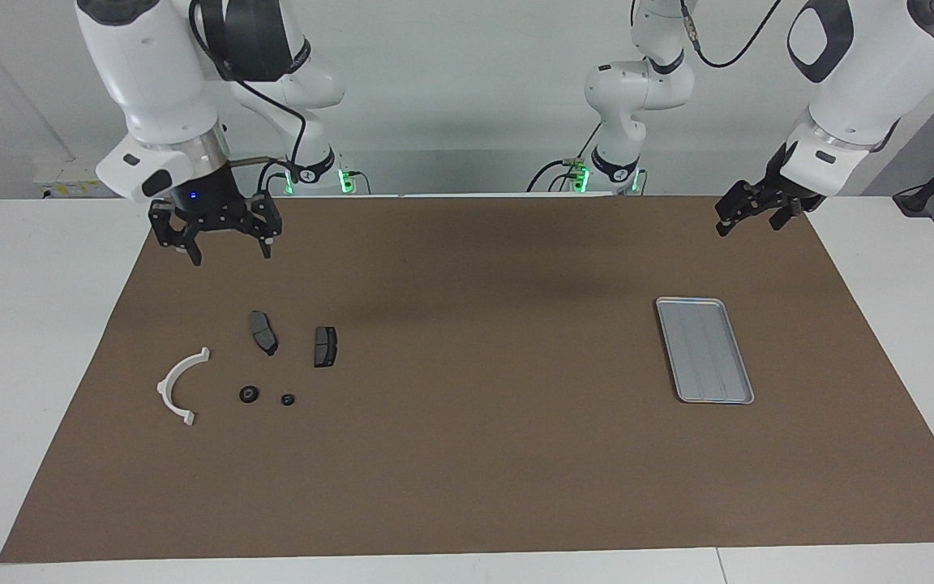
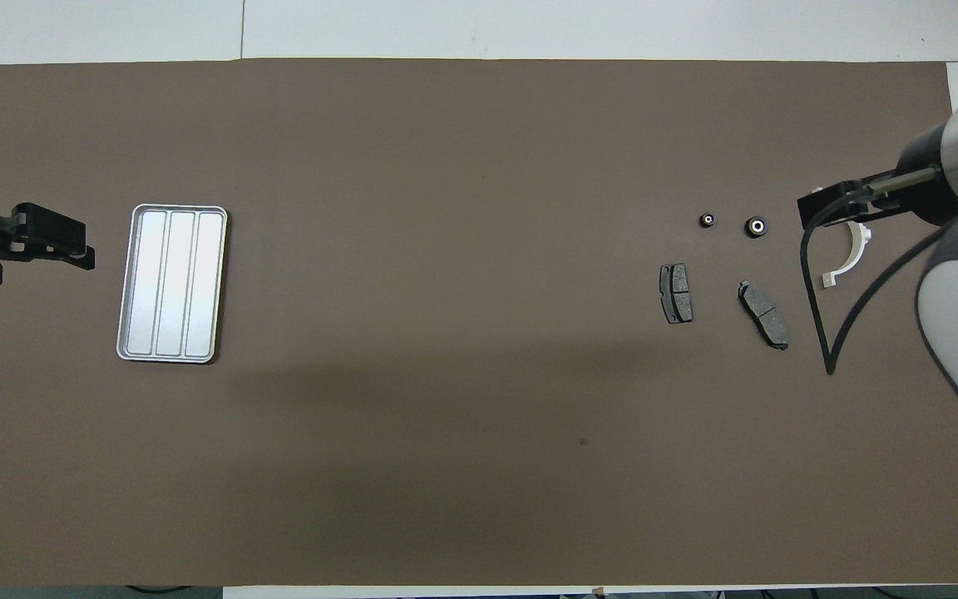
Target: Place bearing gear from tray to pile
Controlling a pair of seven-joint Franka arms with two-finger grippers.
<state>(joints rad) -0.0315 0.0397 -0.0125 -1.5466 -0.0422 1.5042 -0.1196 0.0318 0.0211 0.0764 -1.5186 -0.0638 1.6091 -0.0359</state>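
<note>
With the tray (image 1: 704, 349) bare and two small bearing gears (image 1: 249, 394) beside the brake pads (image 1: 325, 346), we raise the right end effector (image 1: 225, 241) wide and empty, while the left end effector (image 1: 752, 213) waits, also wide.

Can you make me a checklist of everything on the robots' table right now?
Surface: brown mat over a white table.
Job's things: tray bare, toward the left arm's end; two small round black parts lie in the pile with the white bracket and two brake pads.
Clutter: nothing seen.
Grippers: right gripper open, raised above the mat's edge, holding nothing; left gripper open, waiting.
Cables: black cable hangs from the right arm.
Surroundings: white wall.
</note>
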